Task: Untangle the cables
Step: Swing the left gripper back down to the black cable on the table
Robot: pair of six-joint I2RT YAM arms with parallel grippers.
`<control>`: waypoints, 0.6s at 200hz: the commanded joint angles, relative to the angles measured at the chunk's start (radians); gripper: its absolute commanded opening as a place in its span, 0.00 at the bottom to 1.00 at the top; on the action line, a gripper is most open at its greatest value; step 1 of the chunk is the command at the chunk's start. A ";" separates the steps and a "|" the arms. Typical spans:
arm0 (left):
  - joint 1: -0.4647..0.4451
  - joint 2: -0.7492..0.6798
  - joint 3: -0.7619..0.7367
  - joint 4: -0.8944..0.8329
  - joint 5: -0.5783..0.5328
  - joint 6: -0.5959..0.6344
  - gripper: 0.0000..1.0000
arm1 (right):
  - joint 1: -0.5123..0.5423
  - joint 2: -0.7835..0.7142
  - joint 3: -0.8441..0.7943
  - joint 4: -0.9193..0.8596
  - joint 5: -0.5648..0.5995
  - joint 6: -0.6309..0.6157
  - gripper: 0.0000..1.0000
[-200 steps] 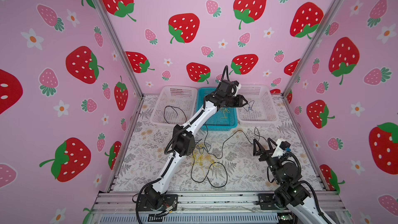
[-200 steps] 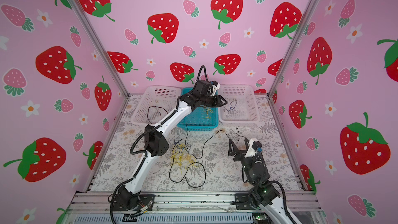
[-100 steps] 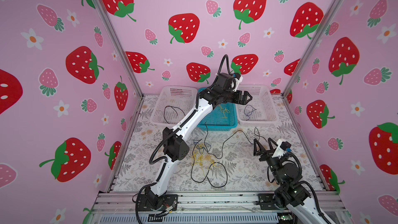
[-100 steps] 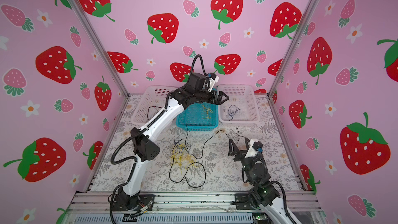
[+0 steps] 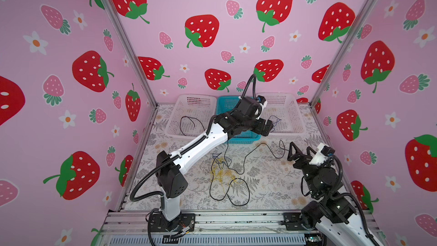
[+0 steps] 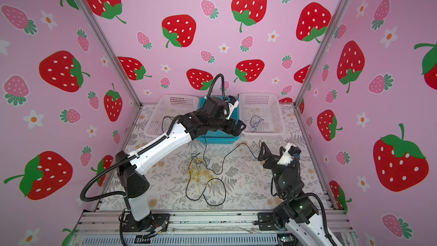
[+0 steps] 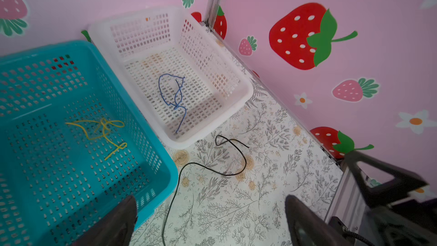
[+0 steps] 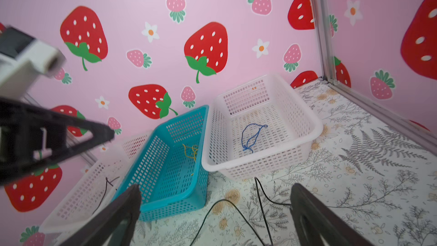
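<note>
Our left gripper hangs wide open and empty over the teal basket, just below centre in both top views. Our right gripper, lower right, gapes equally and holds nothing. A dark blue cable lies in the right white basket, and a yellow one lies in the teal basket. The remaining tangle lies mid-frame. We judge the risk is pinching several strands there at once, which would tighten the knot, or snagging the long black cable trailing toward our right gripper.
</note>
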 commanded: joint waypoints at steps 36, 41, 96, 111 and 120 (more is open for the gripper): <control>-0.085 0.199 0.163 -0.122 -0.105 -0.136 0.99 | -0.003 -0.026 0.147 -0.272 0.164 0.086 0.99; -0.092 0.223 0.195 -0.148 -0.119 -0.145 0.99 | -0.002 -0.037 0.153 -0.272 0.165 0.077 0.99; -0.143 0.431 0.430 -0.210 -0.078 -0.215 0.99 | -0.002 -0.084 0.195 -0.304 0.165 0.033 0.99; -0.156 0.451 0.428 -0.174 -0.079 -0.218 1.00 | -0.003 -0.090 0.206 -0.312 0.163 0.017 0.99; -0.162 0.469 0.446 -0.176 -0.091 -0.213 0.99 | -0.002 -0.097 0.210 -0.318 0.164 0.017 0.99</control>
